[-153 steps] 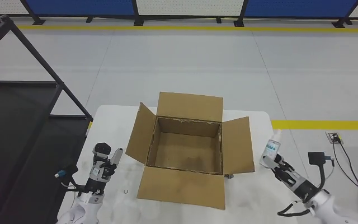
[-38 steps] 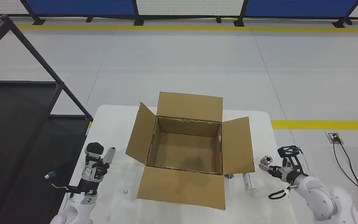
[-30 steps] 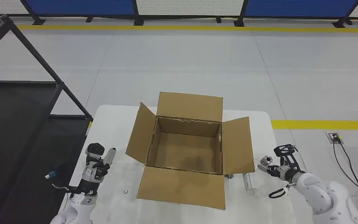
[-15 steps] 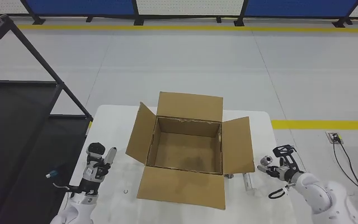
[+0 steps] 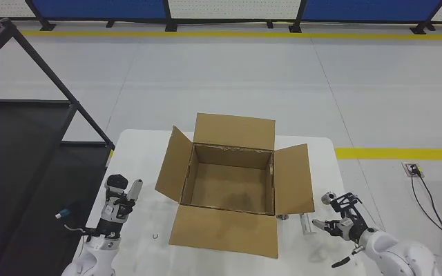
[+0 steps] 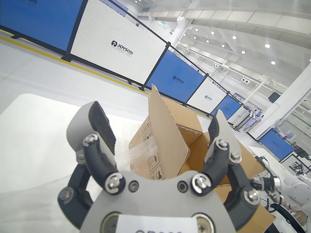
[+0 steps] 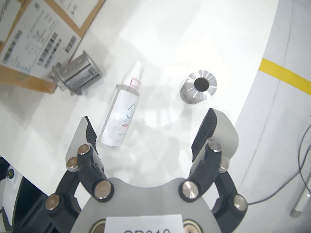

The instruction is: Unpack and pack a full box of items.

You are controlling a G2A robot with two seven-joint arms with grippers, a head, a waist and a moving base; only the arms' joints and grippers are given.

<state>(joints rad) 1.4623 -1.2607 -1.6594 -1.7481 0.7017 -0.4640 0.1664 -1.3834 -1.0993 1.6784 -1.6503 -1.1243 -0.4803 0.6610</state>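
From the top view, the box sits in the middle of the table with all its flaps open. I can see nothing inside it, so I think the job now is to put things in. My left gripper waits near the table's left side, well away from the box. My right gripper hangs on the right side, near the bottle lying by the box.

In my left wrist view, my left gripper is wide open and holds nothing. It points upward, not at the box.

In my right wrist view, my right gripper is wide open too, with nothing in it. The bottle lies flat just by one of my fingers, not in the gap. A metal part lies at the box flap. A round metal piece stands apart on the other side.

To do this well, I should slide over so the bottle is right between my fingers. I should grab its fat body, not its thin top. It is round and may roll, so I should come straight down and squeeze gently.
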